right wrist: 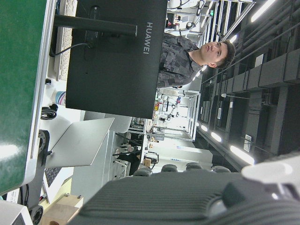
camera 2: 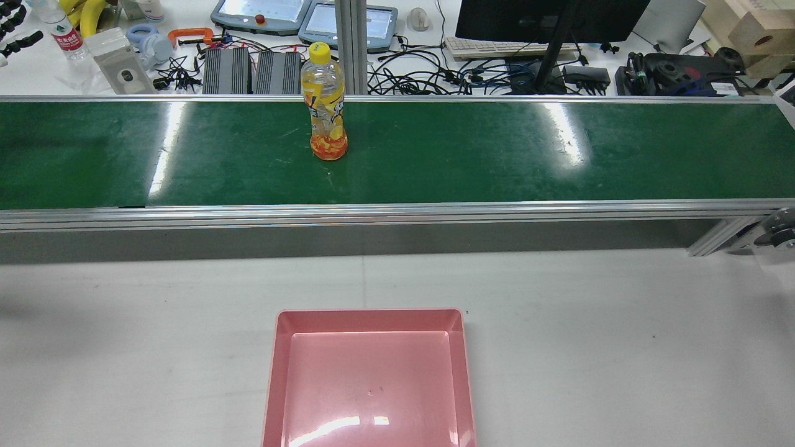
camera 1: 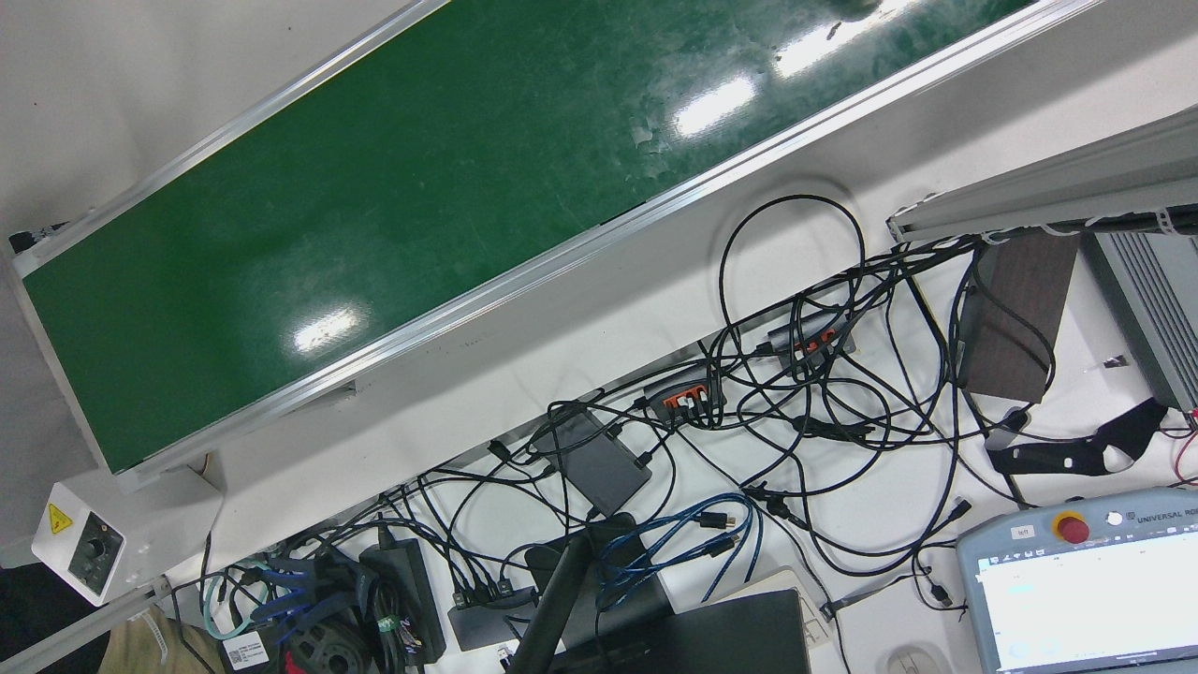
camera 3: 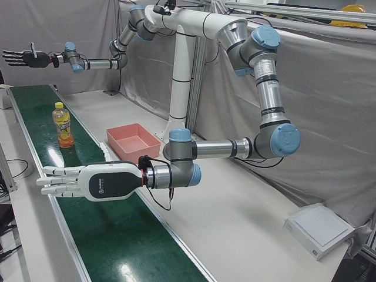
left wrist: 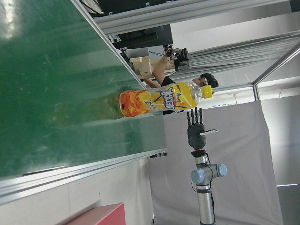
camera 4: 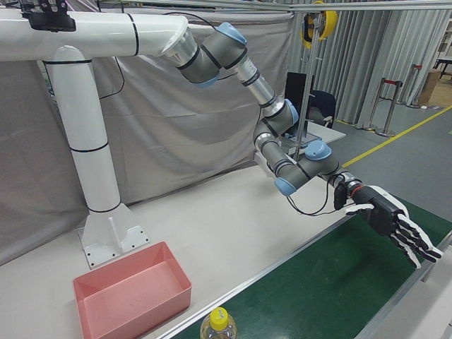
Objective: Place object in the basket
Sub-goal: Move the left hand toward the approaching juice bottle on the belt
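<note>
"What sits closest in the left-front view?"

"The left hand (camera 3: 88,182), flat over the green belt (camera 3: 117,235), fingers straight and slightly apart, holding nothing."

"And from the left?"

"The right hand (camera 3: 23,57), fingers fanned, empty, at the bottle's (camera 3: 63,125) 11 o'clock. The bottle stands upright on the belt. The pink basket (camera 3: 134,141) lies at its 3 o'clock, on the table."

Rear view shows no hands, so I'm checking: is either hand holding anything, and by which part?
Nothing is held. Both hands hover open; the yellow-capped orange drink bottle stands alone.
</note>
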